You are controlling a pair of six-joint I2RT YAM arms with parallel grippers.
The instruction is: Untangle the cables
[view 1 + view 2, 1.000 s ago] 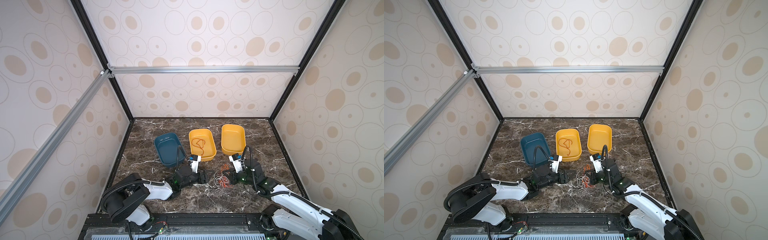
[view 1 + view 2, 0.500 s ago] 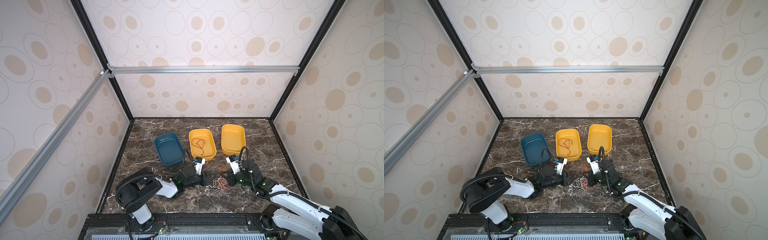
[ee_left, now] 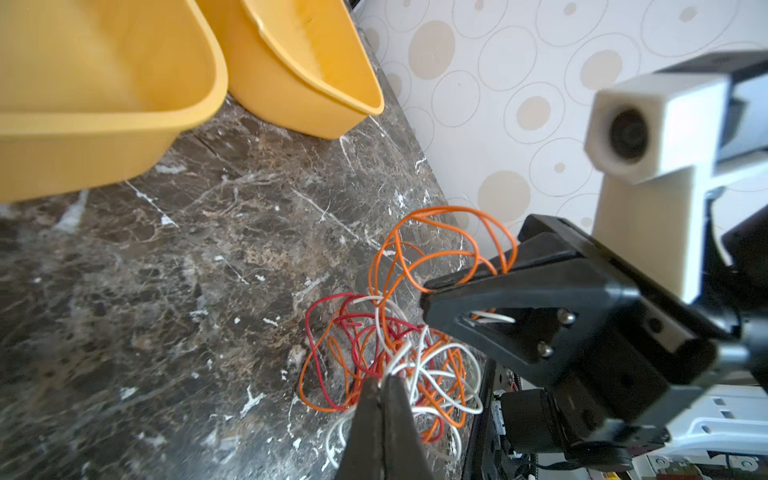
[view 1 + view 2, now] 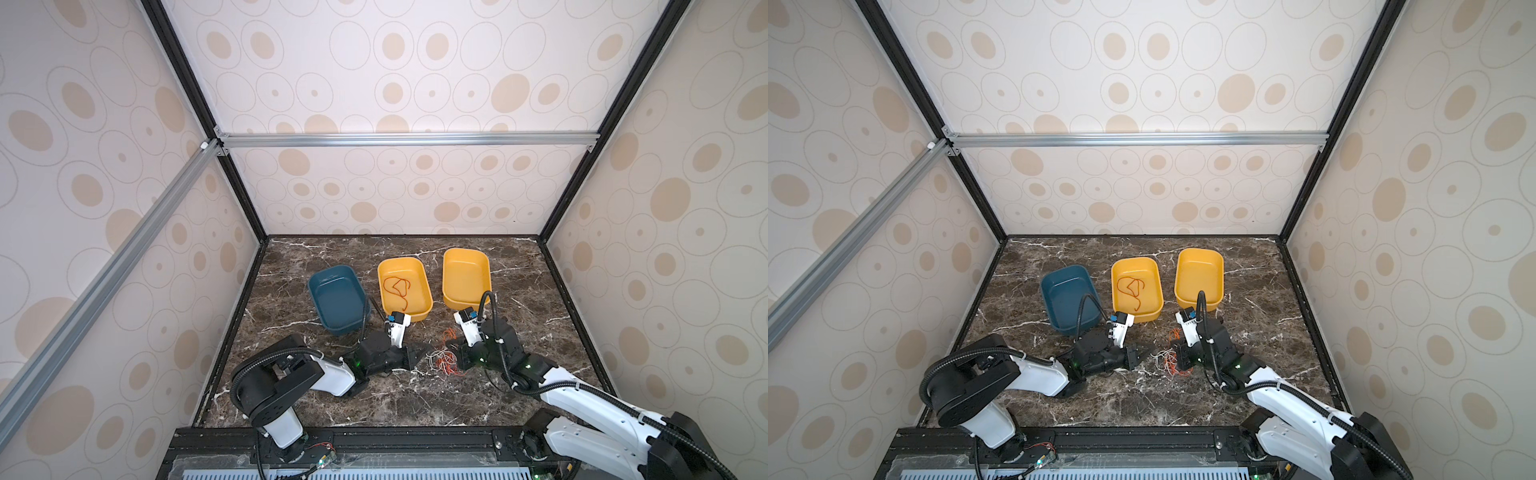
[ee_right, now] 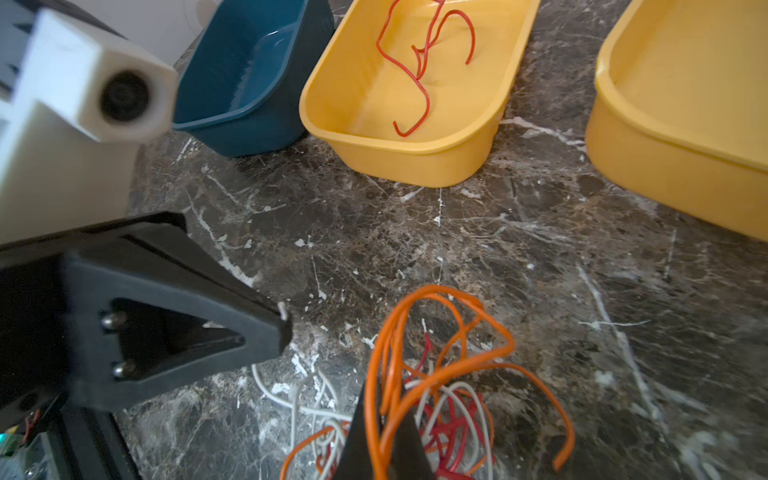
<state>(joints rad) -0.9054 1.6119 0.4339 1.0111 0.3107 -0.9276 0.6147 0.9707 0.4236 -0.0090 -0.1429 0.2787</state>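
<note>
The cables (image 4: 444,362) lie as a tangle of thin red, orange and white wires on the marble floor between my two grippers, seen in both top views (image 4: 1166,360). My left gripper (image 3: 384,380) is shut on a white cable at the tangle's edge; the wire's end pokes out at its tip (image 5: 283,309). My right gripper (image 5: 382,415) is shut on orange cable loops (image 3: 436,241) that arch up from the pile. One red cable (image 4: 397,289) lies apart in the middle yellow tray (image 4: 417,300).
A blue tray (image 4: 337,299) stands behind my left gripper (image 4: 419,353). The second yellow tray (image 4: 465,274) stands behind my right gripper (image 4: 459,359). Patterned walls close the floor at the left, back and right.
My left gripper has slid right to the tangle's edge and shut on a white cable. The right gripper has stayed shut by the pile, shifting only slightly.
</note>
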